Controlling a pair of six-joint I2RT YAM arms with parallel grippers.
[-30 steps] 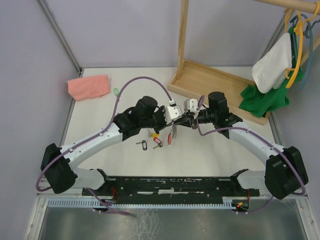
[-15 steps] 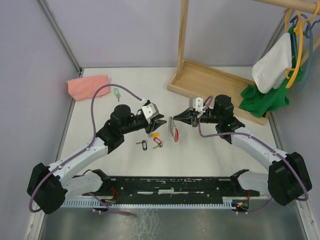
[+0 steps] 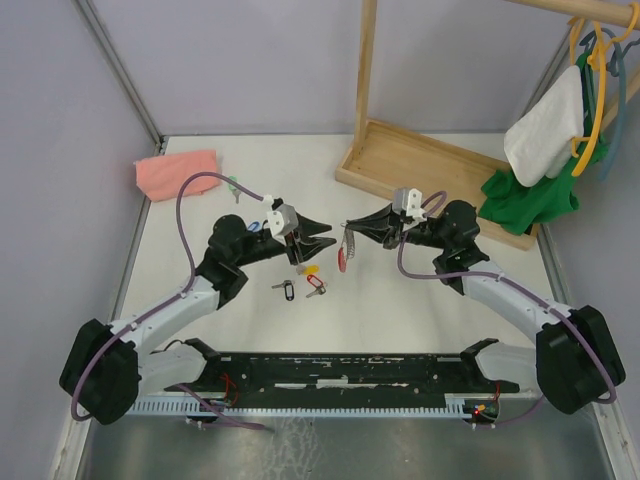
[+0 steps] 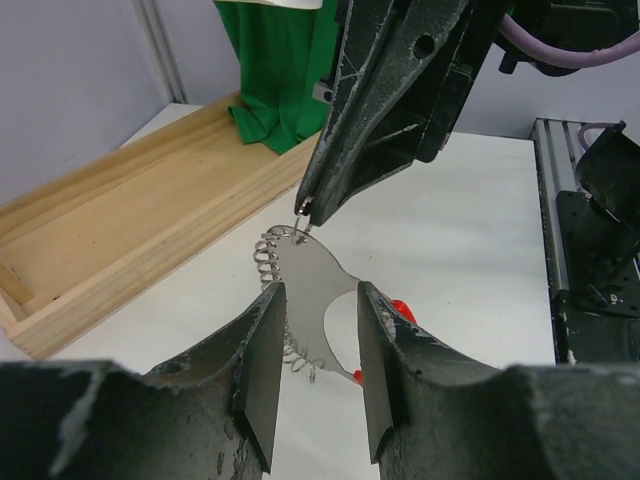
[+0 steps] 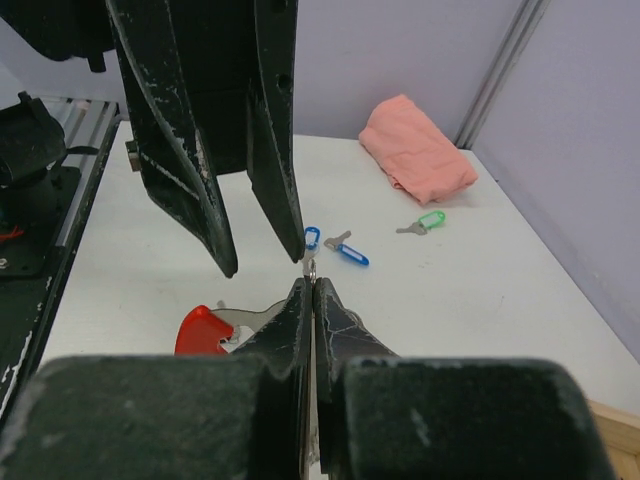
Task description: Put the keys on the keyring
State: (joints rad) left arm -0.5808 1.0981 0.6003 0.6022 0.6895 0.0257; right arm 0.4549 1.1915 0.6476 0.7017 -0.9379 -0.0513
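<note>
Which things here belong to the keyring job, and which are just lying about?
Job: keyring, pinched in the right tool; yellow-tagged key; black-tagged key; red-tagged key; blue-tagged key; green-tagged key.
Lying about: pink cloth; wooden tray; green garment; white cloth.

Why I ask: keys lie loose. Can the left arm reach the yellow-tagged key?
Probably yes: the left end effector is open, and the yellow-tagged key lies uncovered on the table well below it, with nothing between.
</note>
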